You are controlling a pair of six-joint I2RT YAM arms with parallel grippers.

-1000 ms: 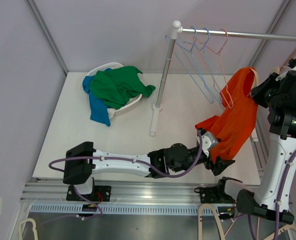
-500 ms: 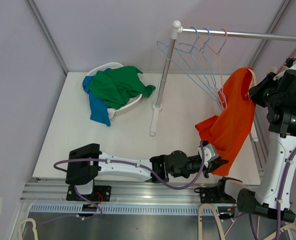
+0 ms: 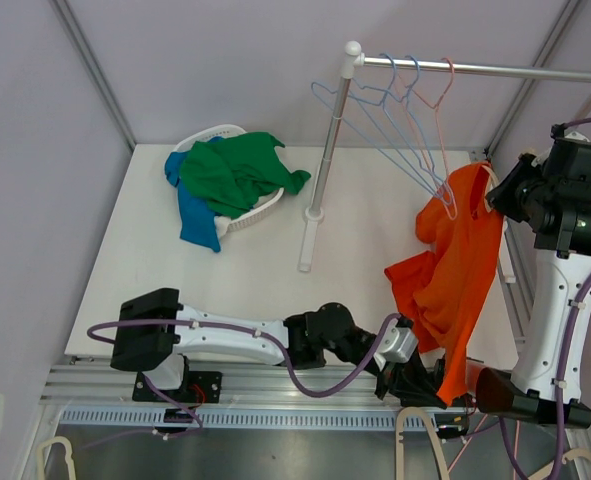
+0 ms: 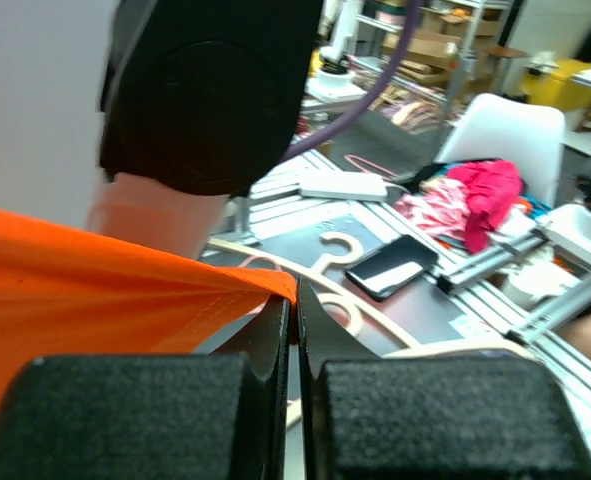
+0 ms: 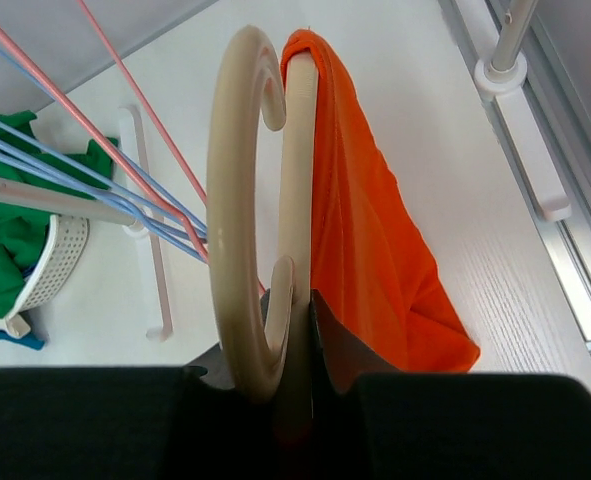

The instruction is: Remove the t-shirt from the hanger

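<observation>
two grips now pull against each other. the left gripper, wide open a second ago, has clamped fully on the hem of the orange t-shirt and dragged it down, well away from the rail. the right gripper stays pinched on the neck of the cream hanger, just below the rail's right end. the soft knit hangs stretched and creased; the hanger is smooth and round-hooked. stripping has begun, i judge.
</observation>
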